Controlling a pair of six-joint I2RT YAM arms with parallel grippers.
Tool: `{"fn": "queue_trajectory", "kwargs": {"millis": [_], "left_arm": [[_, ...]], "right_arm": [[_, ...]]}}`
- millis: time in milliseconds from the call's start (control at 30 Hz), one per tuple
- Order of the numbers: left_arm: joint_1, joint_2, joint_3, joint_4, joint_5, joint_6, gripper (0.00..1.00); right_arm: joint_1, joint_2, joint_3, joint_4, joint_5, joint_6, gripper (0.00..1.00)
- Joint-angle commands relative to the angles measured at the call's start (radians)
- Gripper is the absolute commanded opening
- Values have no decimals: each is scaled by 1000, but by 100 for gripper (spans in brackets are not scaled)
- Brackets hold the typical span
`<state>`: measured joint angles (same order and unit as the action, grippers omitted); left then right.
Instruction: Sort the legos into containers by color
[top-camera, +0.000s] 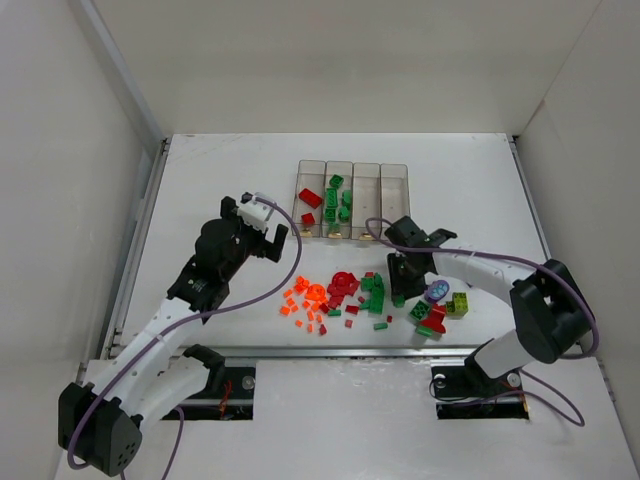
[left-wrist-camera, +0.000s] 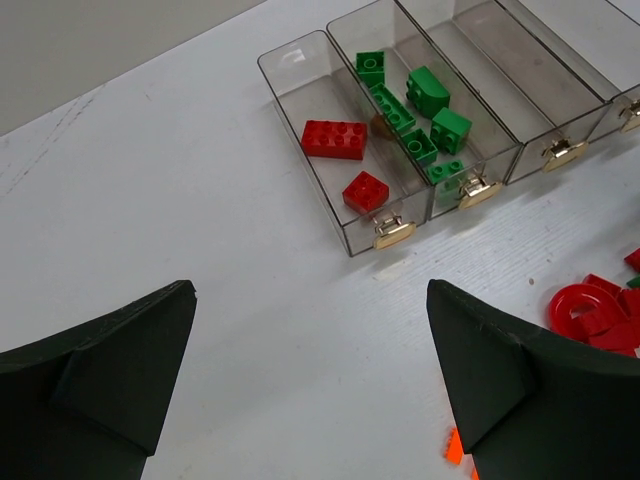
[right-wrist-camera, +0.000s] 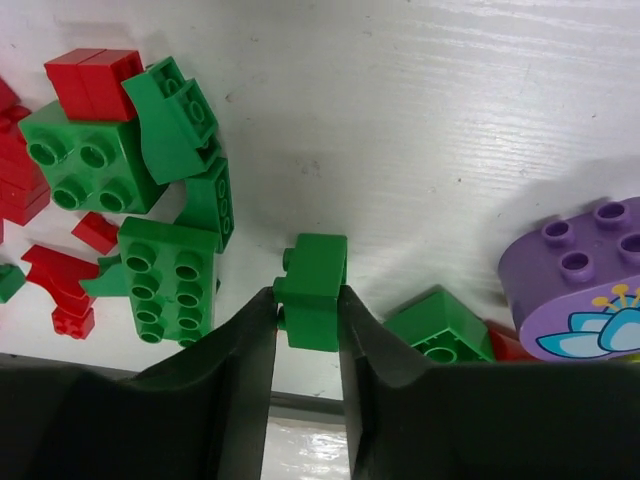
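Legos (top-camera: 365, 300), small hard plastic bricks and bits in red, green, orange, lime-yellow and purple, mostly heaped loose on the white table (top-camera: 230, 170) on the near side of the row of four clear plastic rectangular bins (top-camera: 380, 195). Right gripper (right-wrist-camera: 306, 300) down in that heap, narrowed onto one small green plastic brick (right-wrist-camera: 312, 285), a finger pressed on each side, only its near half between them. Can't tell whether lifted off the table or not. Left gripper (left-wrist-camera: 310, 290) spread wide, holding nothing, parked off to the left of the bins.

Stuff that could go sideways, just guessing here: pretty shallow pinch, right at the fingertips, so could pivot or pop out on the lift. Crowded spot too, green wedge piece (right-wrist-camera: 440, 335) tucked against one finger and a purple oval block with a flower print (right-wrist-camera: 580, 275) just beside, so could drag or knock the neighbours. Then the drop itself: narrow bins side by side, easy to land in the red one next door instead of with the greens.

Looks-wise: shiny, studs on top, tiny next to a bin. Two red bricks (left-wrist-camera: 333, 139) sitting in the end bin, a handful of green bricks (left-wrist-camera: 428, 90) in the next, other two with nothing in them
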<state>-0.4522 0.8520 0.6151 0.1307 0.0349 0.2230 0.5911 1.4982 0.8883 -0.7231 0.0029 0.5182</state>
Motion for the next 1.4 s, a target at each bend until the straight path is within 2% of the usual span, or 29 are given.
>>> {"fn": "queue_trajectory", "kwargs": {"millis": [0, 33, 67, 133, 400, 533, 667, 700, 833, 1000, 1033, 1167, 1233, 1367], "left_arm": [[-5, -25, -3, 29, -12, -2, 100], [-5, -25, -3, 29, -12, -2, 100], [-5, -25, -3, 29, -12, -2, 100], [-5, -25, -12, 29, -12, -2, 100], [-5, -25, -12, 29, -12, -25, 100], [-5, -16, -21, 29, -12, -34, 100], [-5, -16, -21, 38, -12, -34, 100], [-5, -16, -21, 27, -12, -34, 100], [-5, -25, -11, 6, -21, -25, 100], [4, -34, -2, -17, -44, -25, 100], [4, -34, -2, -17, -44, -16, 100], [14, -34, -2, -17, -44, -16, 100], [14, -34, -2, -17, -44, -16, 100], [23, -34, -2, -17, -44, -16, 100]], "right_arm": [[6, -13, 5, 13, 45, 22, 33], [15, -24, 5, 2, 57, 22, 26], [15, -24, 5, 2, 68, 22, 10], [15, -58, 32, -7, 80, 22, 0], [41, -136, 231, 27, 146, -30, 0], [41, -61, 359, 170, 155, -81, 0], [41, 110, 520, 273, 65, -118, 0], [32, 199, 594, 284, 49, -127, 0], [13, 432, 828, 263, -20, -155, 0], [-7, 611, 1024, 249, -61, -164, 0], [-7, 629, 1060, 249, -61, -164, 1], [-7, 686, 1106, 249, -61, -164, 19], [-7, 686, 1106, 249, -61, -164, 23], [-16, 686, 1106, 249, -52, -164, 24]]}}
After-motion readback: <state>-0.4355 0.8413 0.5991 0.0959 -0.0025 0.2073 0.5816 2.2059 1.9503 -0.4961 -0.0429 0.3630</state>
